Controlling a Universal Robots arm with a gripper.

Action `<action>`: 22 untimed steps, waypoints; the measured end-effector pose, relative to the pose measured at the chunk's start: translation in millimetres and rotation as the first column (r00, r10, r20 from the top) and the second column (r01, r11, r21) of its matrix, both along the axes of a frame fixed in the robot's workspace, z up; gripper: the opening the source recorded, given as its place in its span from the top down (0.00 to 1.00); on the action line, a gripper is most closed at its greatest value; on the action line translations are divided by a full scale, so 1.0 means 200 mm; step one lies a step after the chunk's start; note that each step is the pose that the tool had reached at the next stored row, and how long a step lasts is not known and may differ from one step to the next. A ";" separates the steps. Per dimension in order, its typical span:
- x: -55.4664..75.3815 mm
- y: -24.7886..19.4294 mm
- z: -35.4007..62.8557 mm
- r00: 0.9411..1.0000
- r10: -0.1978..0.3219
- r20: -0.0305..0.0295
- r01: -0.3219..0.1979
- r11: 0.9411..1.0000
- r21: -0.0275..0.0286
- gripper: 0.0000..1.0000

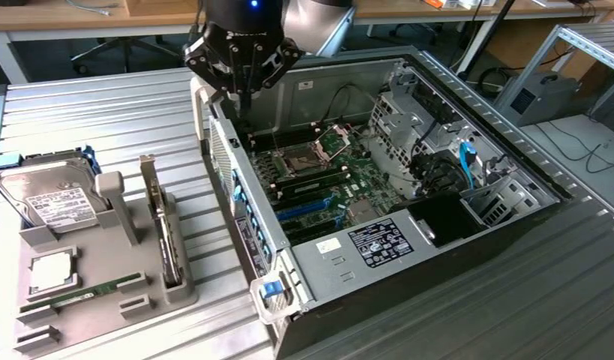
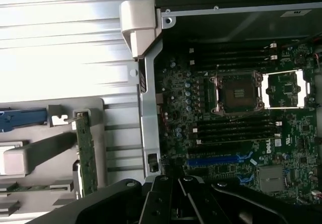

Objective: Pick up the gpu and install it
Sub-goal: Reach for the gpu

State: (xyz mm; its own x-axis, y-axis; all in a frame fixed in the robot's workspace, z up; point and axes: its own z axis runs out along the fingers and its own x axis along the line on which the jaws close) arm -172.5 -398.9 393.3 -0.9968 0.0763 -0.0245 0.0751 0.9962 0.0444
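Far left of the exterior view: grey holder tray (image 1: 106, 259) on ribbed metal table (image 1: 97, 112). In the tray, going right: HDD (image 1: 55, 201) w/ white label at its upper-left end, a square chip (image 1: 52, 271) below it, and a RAM stick (image 1: 82, 292) standing on its long edge at lower left. A grey upright post (image 1: 112, 196) comes next, then the gpu (image 1: 162, 232) just beside it on the exterior view's right.

A strip of bare table separates the tray from the open PC case (image 1: 327, 262), centre to right of frame. The case's near side wall w/ its blue latch (image 1: 272, 289) stands btwn gpu and motherboard (image 1: 317, 187).

Gripper (image 1: 237, 96) is at top centre-left, pointing down over the case's upper-left corner. Fingers are pressed together w/ nothing btwn them, well apart from the gpu.

Inside the case: CPU socket (image 1: 305, 159), a black box (image 1: 447, 217) at centre-right, and a blue cable (image 1: 468, 165) further right.

Gpu stands on its long edge in a tray slot, seen edge-on and thin. Its long axis runs from upper left-centre down toward the frame's bottom, approx. parallel to the case wall. The silver bracket end is uppermost in the frame. In the wrist view the green edge (image 2: 86, 153) is upright beside the tray post. Can't tell which way the fan face points.
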 end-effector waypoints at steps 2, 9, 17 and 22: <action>-0.02 0.000 0.000 1.000 0.000 0.000 0.000 1.000 0.000 0.89; -0.10 0.000 0.000 1.000 0.000 0.000 0.000 1.000 0.000 0.89; -0.20 0.000 0.000 1.000 0.000 0.000 0.000 1.000 0.000 0.89; -0.24 0.000 0.000 1.000 0.000 0.000 0.000 1.000 0.000 0.89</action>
State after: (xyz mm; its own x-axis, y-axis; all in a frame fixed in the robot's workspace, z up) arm -221.2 -398.9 393.3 -0.9968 0.0763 -0.0245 0.0751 0.9962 0.0444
